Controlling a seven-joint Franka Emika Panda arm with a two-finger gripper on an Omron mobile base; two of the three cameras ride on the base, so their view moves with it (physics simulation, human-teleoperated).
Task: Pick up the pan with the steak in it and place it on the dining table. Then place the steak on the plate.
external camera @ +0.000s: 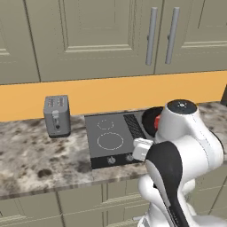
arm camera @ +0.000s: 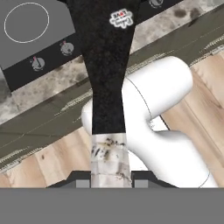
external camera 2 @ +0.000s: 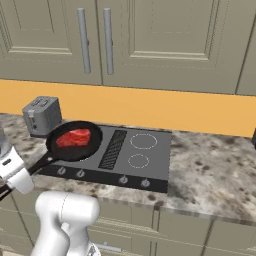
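- Beige kitchen cabinets point(external camera 2: 150, 40) hang above an orange wall band, with a speckled grey-brown marble counter point(external camera 2: 210, 175) running below them.
- A dark grey cooktop point(external camera 2: 135, 155) is set into the counter, with white burner rings and a row of knobs along its front edge.
- A grey toaster point(external camera 2: 42, 115) stands on the counter beside the cooktop, on its left.
- The pan point(external camera 2: 75, 141) is round, black and shallow-rimmed; it sits over the left part of the cooktop, tilted a little, its long dark handle point(external camera 2: 40, 164) reaching out past the counter's front edge.
- The steak point(external camera 2: 73, 137) is a bright red, flattish chunk lying in the middle of the pan, much smaller than it.
- In the hand view the gripper point(arm camera: 110, 181) has its two dark fingers point(arm camera: 81, 180) pressed on either side of the handle's pale, speckled end, clamped on it.
- In the left base view the pan's black rim point(external camera: 148, 119) and a sliver of red show behind the white arm.
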